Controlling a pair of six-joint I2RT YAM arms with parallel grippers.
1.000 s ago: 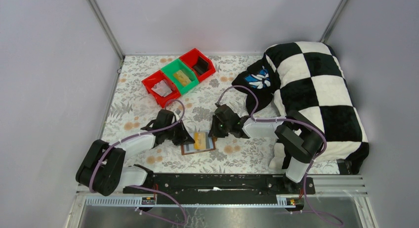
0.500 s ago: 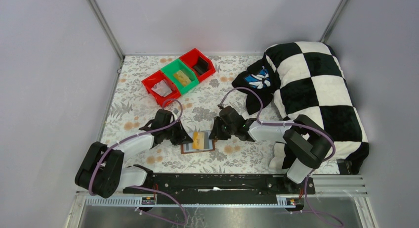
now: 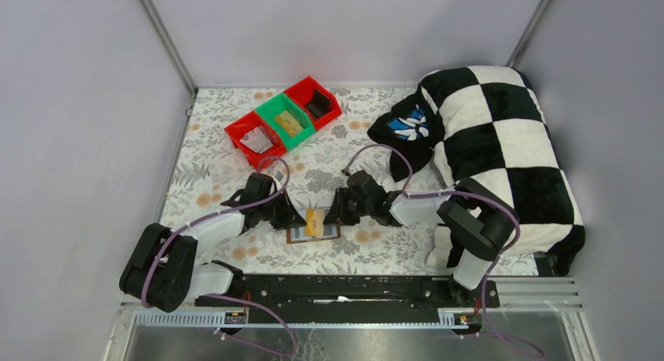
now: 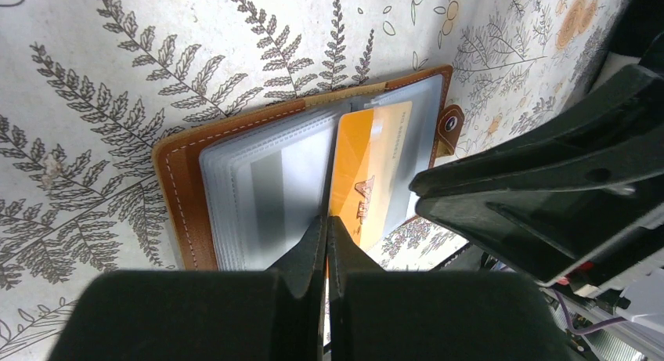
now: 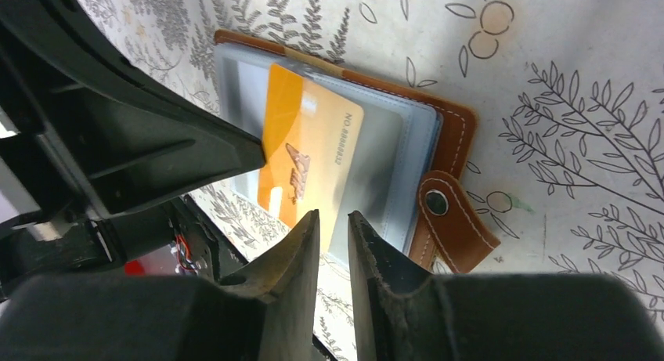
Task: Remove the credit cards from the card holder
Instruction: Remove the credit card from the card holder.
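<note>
From the top, the open card holder (image 3: 301, 237) lies near the middle of the worktop's (image 3: 235, 177) near edge, an orange credit card (image 3: 315, 222) on it. The left tool (image 3: 292, 218) is at its left side and the right tool (image 3: 331, 217) at its right. Red and green bins (image 3: 283, 120) sit by the far left corner, and a checkered cushion (image 3: 501, 142) lies along the right edge.

In the left wrist view, the left tool is clenched, with its tips on the clear sleeves beside the card's edge.

In the right wrist view, the right tool (image 5: 333, 218) is released. Its fingers stand slightly apart at the card's free end, and the card lies slanted over a sleeve. The snap strap (image 5: 446, 216) lies just right of the fingers.
</note>
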